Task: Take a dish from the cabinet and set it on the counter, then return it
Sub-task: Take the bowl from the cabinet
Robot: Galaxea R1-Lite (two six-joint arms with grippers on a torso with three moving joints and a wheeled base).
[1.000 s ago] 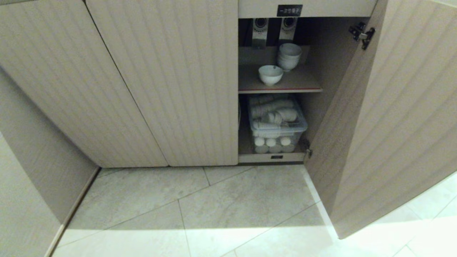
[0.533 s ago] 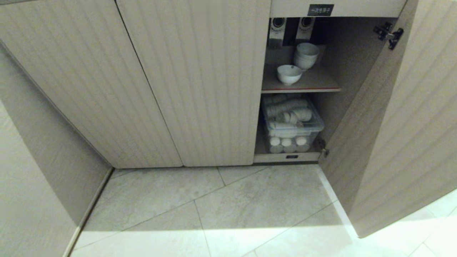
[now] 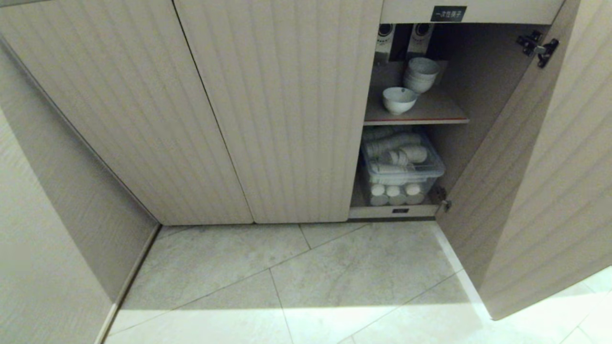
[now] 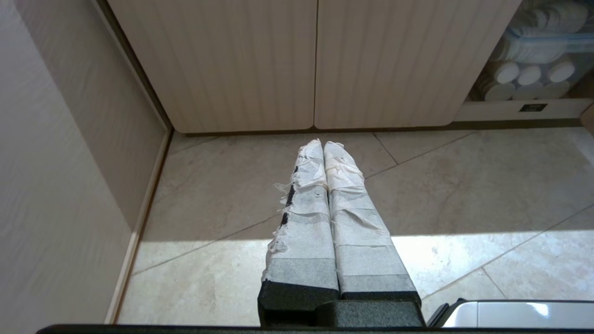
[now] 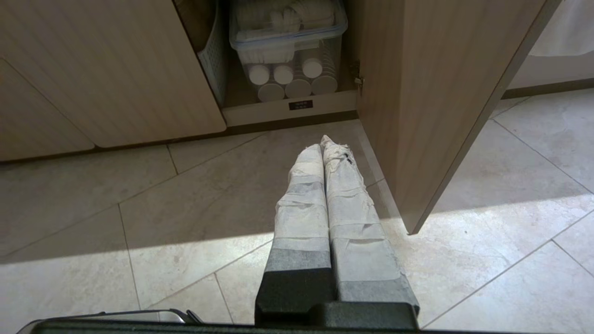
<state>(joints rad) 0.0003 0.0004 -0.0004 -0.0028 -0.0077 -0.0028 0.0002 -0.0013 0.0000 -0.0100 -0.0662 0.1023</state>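
The dish (image 3: 398, 100), a small white bowl, stands alone on the red-edged inner shelf (image 3: 416, 119) of the open cabinet (image 3: 287, 110). Behind it is a stack of similar white bowls (image 3: 420, 74). The counter is out of view. Neither arm shows in the head view. My left gripper (image 4: 323, 144) is shut and empty, its cloth-wrapped fingers over the floor tiles before the closed doors. My right gripper (image 5: 322, 144) is also shut and empty, low over the floor in front of the cabinet's opening, next to the open door (image 5: 436, 93).
A clear lidded box (image 3: 401, 169) packed with white cups fills the lower compartment. The open ribbed door (image 3: 535, 191) swings out to the right of the opening. A beige wall (image 3: 57, 229) closes the left side. Grey floor tiles (image 3: 311, 282) lie in front.
The whole head view has shifted: the cabinet opening and bowls now sit further right in the picture, so the camera has moved. Nothing in the cabinet has moved.
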